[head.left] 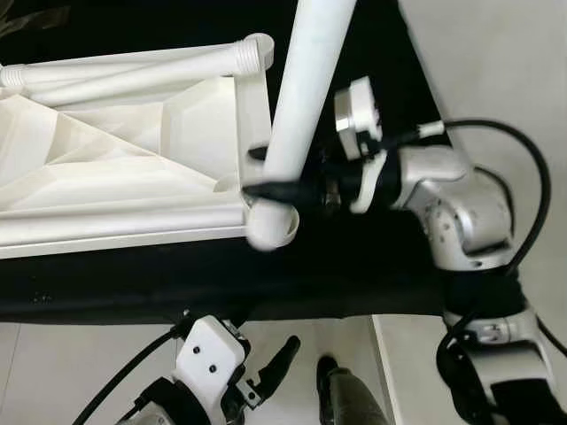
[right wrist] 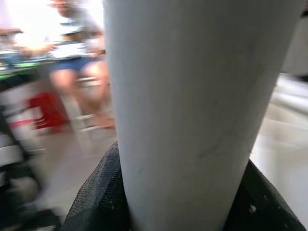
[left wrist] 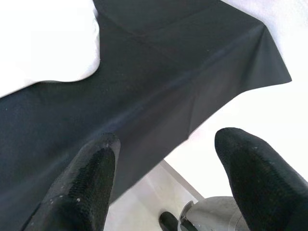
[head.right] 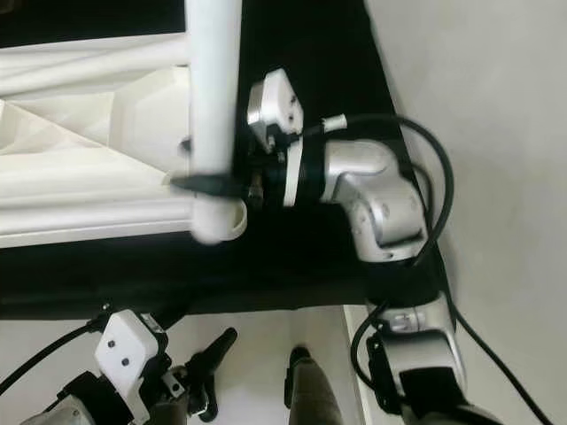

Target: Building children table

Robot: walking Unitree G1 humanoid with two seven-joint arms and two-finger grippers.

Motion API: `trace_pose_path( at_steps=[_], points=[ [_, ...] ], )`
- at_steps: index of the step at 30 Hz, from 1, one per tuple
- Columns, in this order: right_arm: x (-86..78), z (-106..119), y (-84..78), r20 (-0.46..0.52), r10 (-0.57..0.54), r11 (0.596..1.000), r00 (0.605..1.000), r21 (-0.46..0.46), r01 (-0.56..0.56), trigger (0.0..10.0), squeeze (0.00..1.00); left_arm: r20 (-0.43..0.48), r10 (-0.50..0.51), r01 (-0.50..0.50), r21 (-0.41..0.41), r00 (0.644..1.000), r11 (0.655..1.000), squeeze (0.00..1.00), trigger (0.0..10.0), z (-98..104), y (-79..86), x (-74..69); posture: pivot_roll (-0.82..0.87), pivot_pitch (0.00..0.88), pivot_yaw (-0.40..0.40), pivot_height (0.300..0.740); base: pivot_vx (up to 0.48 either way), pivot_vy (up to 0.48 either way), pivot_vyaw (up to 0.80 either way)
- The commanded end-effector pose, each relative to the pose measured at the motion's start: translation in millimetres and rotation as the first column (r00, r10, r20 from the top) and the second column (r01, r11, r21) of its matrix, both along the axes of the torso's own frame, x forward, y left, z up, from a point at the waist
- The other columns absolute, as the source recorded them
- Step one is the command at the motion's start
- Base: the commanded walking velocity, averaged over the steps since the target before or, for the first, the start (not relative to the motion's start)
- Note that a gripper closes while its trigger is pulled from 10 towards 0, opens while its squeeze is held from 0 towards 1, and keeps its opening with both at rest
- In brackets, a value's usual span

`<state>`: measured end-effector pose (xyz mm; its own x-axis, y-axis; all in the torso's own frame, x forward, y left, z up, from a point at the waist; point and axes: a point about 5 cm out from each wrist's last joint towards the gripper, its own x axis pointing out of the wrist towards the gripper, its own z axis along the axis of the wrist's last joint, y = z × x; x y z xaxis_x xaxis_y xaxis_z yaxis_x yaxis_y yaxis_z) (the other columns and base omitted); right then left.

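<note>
On a black cloth (head.left: 354, 283) spread over a table (head.left: 496, 71) lies the upturned tabletop (head.left: 124, 168), its ribbed underside facing the camera and filling the cloth's left half. One leg (head.left: 133, 71) is fitted along the tabletop's far edge, ending at the far right corner.

At the tabletop's near right corner sits a round socket (head.left: 275, 232), and a second leg (head.left: 310, 97) stands in or just over it, rising steeply toward the camera and leaning a little to the right. Whether its foot is fully seated in the socket cannot be told from here.

From the right, the right gripper (head.left: 266, 173) reaches level across the cloth and pinches this second leg low down, just above the socket, one black finger on each side; the right wrist view shows the white tube pressed between the pads (right wrist: 96, 192). That same view catches a person (right wrist: 77, 43) seated in the blurred background.

Near the cloth's near edge, the left gripper (head.left: 269, 331) hovers with its fingers spread, holding nothing.

The leg's long axis runs nearly upright, square to the right gripper's reach, so the coming move probably turns on driving or twisting the leg straight down along that axis into the corner socket. The right arm is much the nearer for it.
</note>
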<state>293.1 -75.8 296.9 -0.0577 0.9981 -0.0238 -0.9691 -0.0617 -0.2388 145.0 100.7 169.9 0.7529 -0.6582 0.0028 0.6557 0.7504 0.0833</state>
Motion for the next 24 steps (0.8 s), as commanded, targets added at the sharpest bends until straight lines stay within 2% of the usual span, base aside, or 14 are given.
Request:
trace_pose_path(
  at_steps=[1, 4, 6, 8, 10, 13, 17, 19, 24],
  points=[
    [-6.1, -6.4, 5.5, -0.013, 0.055, 0.998, 0.998, -0.010, -0.055, 10.0, 0.00, -0.033, 0.004, -0.004, -0.007, 0.999, 1.000, 0.00, 10.0, -6.0, 0.0, -3.2, 0.06, 0.332, 0.001, 0.740, 0.000, 0.000, 0.00],
    [-4.7, -8.8, 8.5, -0.013, 0.029, 1.000, 0.999, -0.011, -0.029, 10.0, 0.00, -0.033, 0.005, -0.005, -0.007, 0.999, 1.000, 0.00, 10.0, -5.9, -0.2, -3.6, 0.06, 0.332, -0.001, 0.740, 0.000, 0.000, 0.00],
    [-0.9, -12.8, 12.2, -0.012, -0.047, 0.999, 0.999, -0.004, 0.047, 10.0, 0.00, -0.033, 0.006, -0.006, -0.008, 0.999, 1.000, 0.00, 10.0, -6.0, -0.4, -4.3, 0.06, 0.334, -0.002, 0.740, 0.000, 0.000, 0.00],
    [-0.9, -12.8, 12.2, -0.012, -0.047, 0.999, 0.999, -0.004, 0.047, 10.0, 0.00, -0.033, 0.006, -0.006, -0.008, 0.999, 1.000, 0.00, 10.0, -6.0, -0.4, -4.3, 0.06, 0.334, -0.002, 0.740, 0.000, 0.000, 0.00],
    [10.6, -13.0, 9.8, -0.009, -0.189, 0.981, 0.982, 0.032, 0.189, 10.0, 0.00, -0.035, 0.005, -0.006, -0.012, 0.999, 1.000, 0.00, 10.0, -5.4, -0.8, -6.1, 0.06, 0.338, 0.002, 0.740, 0.000, 0.000, 0.00],
    [13.1, -7.2, 4.7, -0.016, -0.190, 0.980, 0.982, 0.057, 0.191, 10.0, 0.00, -0.036, 0.003, -0.004, -0.013, 0.999, 1.000, 0.00, 10.0, -5.2, -1.1, -6.7, 0.06, 0.341, 0.004, 0.740, 0.000, 0.000, 0.00],
    [23.0, 37.6, -19.1, 0.065, -0.089, 0.984, 0.994, 0.157, 0.078, 10.0, 0.00, -0.043, -0.008, 0.008, -0.020, 0.999, 1.000, 0.00, 10.0, -3.9, -2.3, -9.8, 0.06, 0.359, 0.008, 0.740, 0.000, 0.000, 0.00],
    [29.0, 52.5, -24.3, 0.086, -0.078, 0.980, 0.993, 0.190, 0.060, 10.0, 0.00, -0.046, -0.012, 0.011, -0.024, 0.999, 1.000, 0.00, 10.0, -2.7, -3.1, -11.9, 0.06, 0.367, 0.006, 0.740, 0.000, 0.000, 0.00],
    [34.3, 62.6, -26.3, 0.097, -0.071, 0.976, 0.993, 0.214, 0.049, 10.0, 0.00, -0.048, -0.014, 0.012, -0.027, 0.999, 1.000, 0.00, 10.0, -1.1, -3.8, -14.5, 0.07, 0.379, 0.005, 0.740, 0.000, 0.000, 0.00]
  ],
)
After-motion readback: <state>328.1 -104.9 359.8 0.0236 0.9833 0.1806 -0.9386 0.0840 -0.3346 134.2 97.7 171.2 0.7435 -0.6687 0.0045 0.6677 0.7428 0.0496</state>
